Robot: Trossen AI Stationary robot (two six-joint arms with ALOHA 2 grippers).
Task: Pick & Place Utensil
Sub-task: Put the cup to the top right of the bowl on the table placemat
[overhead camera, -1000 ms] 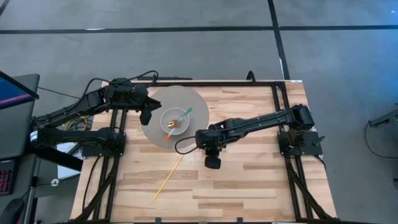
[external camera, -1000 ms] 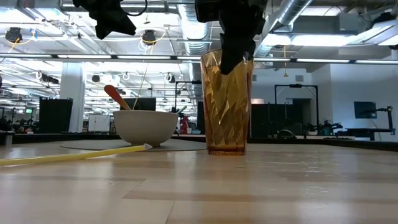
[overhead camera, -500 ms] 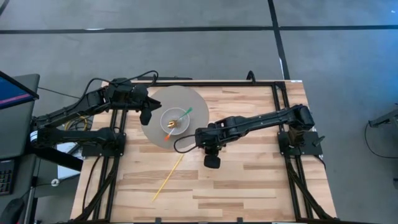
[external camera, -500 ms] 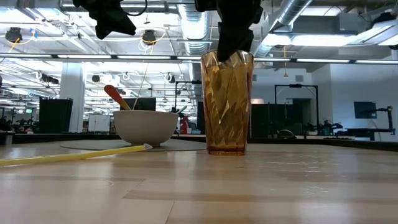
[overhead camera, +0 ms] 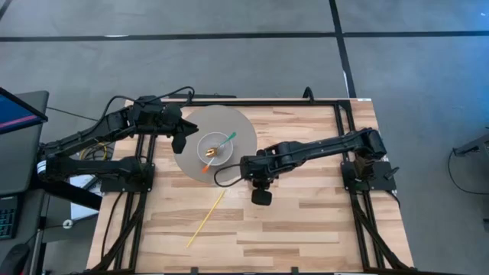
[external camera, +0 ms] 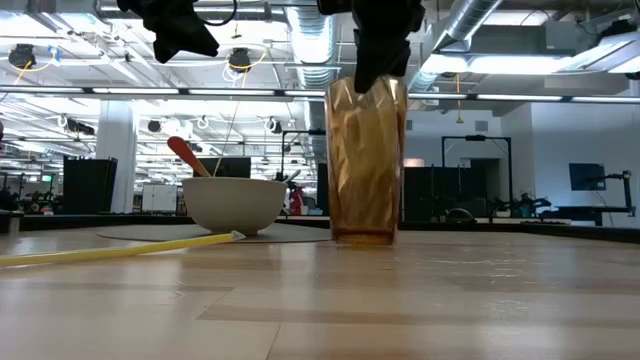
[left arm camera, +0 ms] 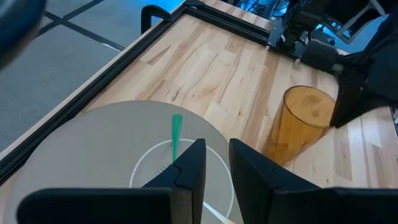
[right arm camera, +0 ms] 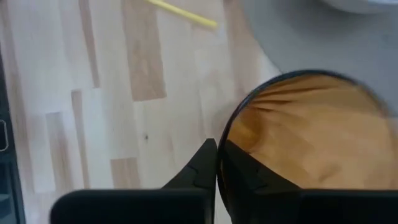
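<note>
A white bowl stands on a round grey plate. A green-handled utensil and an orange-handled one lean in it. A long yellow stick lies flat on the table. A ribbed amber cup stands upright just right of the plate. My right gripper is shut on it from above. My left gripper hangs open above the plate's left part, touching nothing. My right gripper pinches the amber cup's rim, one finger inside the cup and one outside, coming from above and pointing down. The cup hangs upright below the fingers. I cannot tell whether its base is on the table or just clear of it.
Black frame rails run along the table's far, left and right edges. Bare wood stretches over the near and right parts of the table. The yellow stick lies slantwise near the cup's near-left side.
My right gripper has risen a little at the cup's rim, its fingers reaching less far into the cup than a second ago. The cup, sharp and still before, now shows blurred and shifted slightly.
</note>
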